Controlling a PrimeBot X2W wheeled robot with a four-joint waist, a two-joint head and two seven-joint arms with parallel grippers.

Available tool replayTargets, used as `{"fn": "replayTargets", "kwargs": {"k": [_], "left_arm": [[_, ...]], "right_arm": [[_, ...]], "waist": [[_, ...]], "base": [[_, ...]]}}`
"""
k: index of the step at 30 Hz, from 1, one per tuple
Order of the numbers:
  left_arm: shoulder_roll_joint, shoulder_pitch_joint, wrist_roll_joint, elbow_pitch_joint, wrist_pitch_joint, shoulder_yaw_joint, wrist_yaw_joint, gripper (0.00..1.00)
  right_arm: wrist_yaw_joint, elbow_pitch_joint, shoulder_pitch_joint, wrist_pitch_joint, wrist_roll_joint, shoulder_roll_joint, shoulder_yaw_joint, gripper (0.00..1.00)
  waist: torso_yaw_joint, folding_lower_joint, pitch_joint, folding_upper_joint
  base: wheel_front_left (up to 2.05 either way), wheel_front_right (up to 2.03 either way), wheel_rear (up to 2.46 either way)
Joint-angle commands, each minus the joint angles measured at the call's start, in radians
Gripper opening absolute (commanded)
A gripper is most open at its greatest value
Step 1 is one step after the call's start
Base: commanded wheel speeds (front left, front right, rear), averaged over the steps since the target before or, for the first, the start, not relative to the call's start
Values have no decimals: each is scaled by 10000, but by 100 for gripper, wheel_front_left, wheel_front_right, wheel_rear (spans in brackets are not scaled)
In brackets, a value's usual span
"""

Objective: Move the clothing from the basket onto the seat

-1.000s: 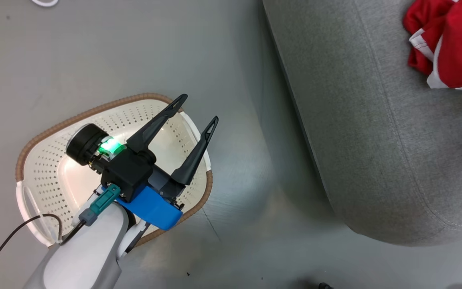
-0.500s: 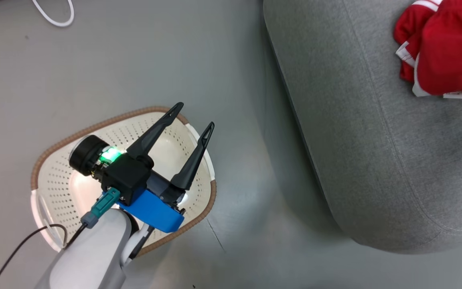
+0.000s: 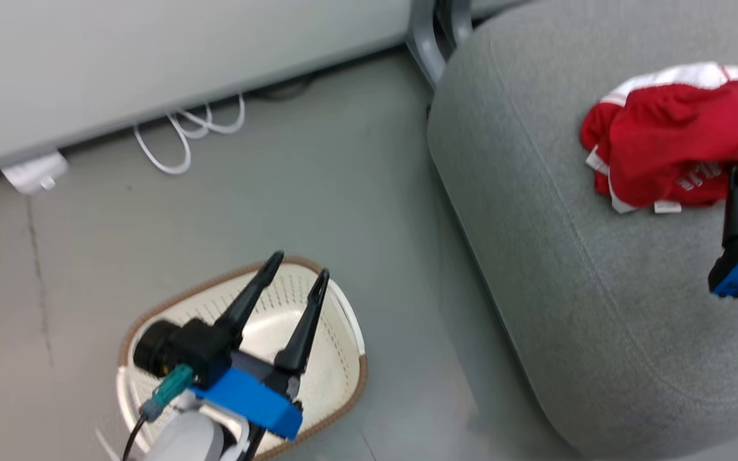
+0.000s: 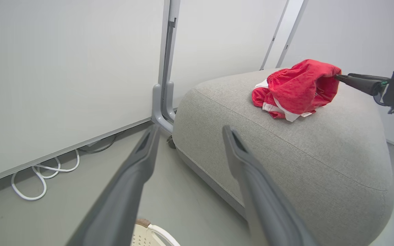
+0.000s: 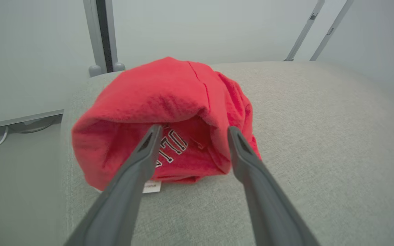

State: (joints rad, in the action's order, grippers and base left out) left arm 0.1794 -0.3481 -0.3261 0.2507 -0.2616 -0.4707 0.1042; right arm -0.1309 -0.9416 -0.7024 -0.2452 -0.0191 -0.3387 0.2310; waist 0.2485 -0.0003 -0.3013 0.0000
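Note:
The red clothing (image 3: 676, 147) with white trim lies bunched on top of the big grey seat (image 3: 567, 288). In the right wrist view my right gripper (image 5: 194, 129) is open, its tips at the mouth of a fold in the clothing (image 5: 169, 92), pinching nothing. The head view shows one of its fingers (image 3: 736, 205) reaching over the heap's lower edge. My left gripper (image 3: 300, 267) hangs open above the cream basket (image 3: 350, 333) on the floor. What shows of the basket's inside holds no fabric. The left wrist view looks past that gripper (image 4: 191, 128) to the seat (image 4: 286, 153), the clothing (image 4: 296, 89) and the right gripper (image 4: 345, 79).
A pale wall panel runs along the back, with a grey metal post (image 3: 426, 38) at the seat's far corner. White cable loops (image 3: 183, 137) and a white adapter (image 3: 32, 176) lie on the grey floor by the wall. A strip of floor separates basket and seat.
The head camera has tilted up, so the wall and cables now show. My right gripper has come into view at the clothing on the seat. The left gripper remains over the basket.

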Motion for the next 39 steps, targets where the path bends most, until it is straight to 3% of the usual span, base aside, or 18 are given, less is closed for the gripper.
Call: {"fn": "replayTargets", "kwargs": {"k": [1,10,22,29,39], "left_arm": [[-23,374,-74,20,-46,184,-15,100],[-455,2018,-155,161,-44,1479,-44,100],[-813,2946,-49,266,-40,3072,-7,100],[-987,3226,97,212,-40,3949,-33,100],[-1170,3446,308,214,-41,4364,106,100]], "right_arm": [[3,235,331,-35,117,56,-117,100],[3,3046,2878,128,766,869,-819,100],[3,7700,6057,1680,604,2215,-1101,100],[3,8900,6997,2171,588,2583,-1451,100],[3,9344,7326,2505,641,2760,-1551,100]], "waist": [[-363,3,1007,0],[-1288,3,2494,0],[-2375,3,3072,0],[-2616,3,3101,0],[-2670,3,3103,0]], "base": [[0,0,0],[0,0,0],[0,0,0],[0,0,0],[0,0,0]]}}
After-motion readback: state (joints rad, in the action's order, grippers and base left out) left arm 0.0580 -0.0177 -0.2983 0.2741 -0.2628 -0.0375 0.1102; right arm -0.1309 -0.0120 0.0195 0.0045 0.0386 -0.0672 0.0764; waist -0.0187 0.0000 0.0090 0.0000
